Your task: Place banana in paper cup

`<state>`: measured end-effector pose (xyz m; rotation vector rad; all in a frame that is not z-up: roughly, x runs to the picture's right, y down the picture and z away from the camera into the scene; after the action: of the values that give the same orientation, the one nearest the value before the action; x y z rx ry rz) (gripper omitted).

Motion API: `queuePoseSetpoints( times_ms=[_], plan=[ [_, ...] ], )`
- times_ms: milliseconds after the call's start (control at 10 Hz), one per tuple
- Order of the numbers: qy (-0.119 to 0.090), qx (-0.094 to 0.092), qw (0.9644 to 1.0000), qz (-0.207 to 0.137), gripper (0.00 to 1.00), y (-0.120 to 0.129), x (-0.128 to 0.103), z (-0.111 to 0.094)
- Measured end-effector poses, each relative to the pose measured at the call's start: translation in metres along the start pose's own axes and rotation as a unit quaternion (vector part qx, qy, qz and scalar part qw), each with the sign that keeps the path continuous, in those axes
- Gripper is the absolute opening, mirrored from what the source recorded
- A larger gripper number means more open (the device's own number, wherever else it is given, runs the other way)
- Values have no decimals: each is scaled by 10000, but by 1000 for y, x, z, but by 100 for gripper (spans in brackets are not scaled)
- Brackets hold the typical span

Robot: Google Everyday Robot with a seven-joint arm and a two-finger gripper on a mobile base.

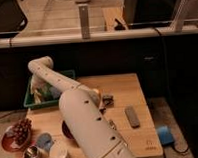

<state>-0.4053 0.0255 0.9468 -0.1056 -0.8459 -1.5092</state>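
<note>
The white arm (pixel 79 109) is rising from the bottom of the view, bending at its elbow near the table's (pixel 118 85) far left corner and dipping down into the green bin (pixel 67 75) that is sitting there. The gripper (pixel 41 87) is hanging inside the bin, low against its contents; it is part open, and whether it is holding anything cannot be told. A pale yellowish shape just under it is lying in the bin and is looking like the banana (pixel 36 96), though its outline is not clear. The paper cup (pixel 59 153) is standing upright at the near left edge of the table, well apart from the bin. Just beside it the blue cup (pixel 44 142) and the metal cup (pixel 31 153) are standing, and the grapes (pixel 21 129) are resting on a red plate (pixel 8 142) farther left. The purple bowl (pixel 66 131) is showing partly from behind the arm. A grey remote (pixel 132 117) is lying on the right half of the table, with a small dark item (pixel 107 99) near the middle.
</note>
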Motion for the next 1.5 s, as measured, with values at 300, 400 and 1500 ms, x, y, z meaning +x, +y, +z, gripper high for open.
queuePoseSetpoints(
  times_ms=[300,400,1500],
  plan=[
    [-38,-54,10000,-4,57,-1,-1,2],
    [-82,-42,10000,4,57,0,-3,5],
    [-358,84,9993,65,9,8,-11,25]
  ],
)
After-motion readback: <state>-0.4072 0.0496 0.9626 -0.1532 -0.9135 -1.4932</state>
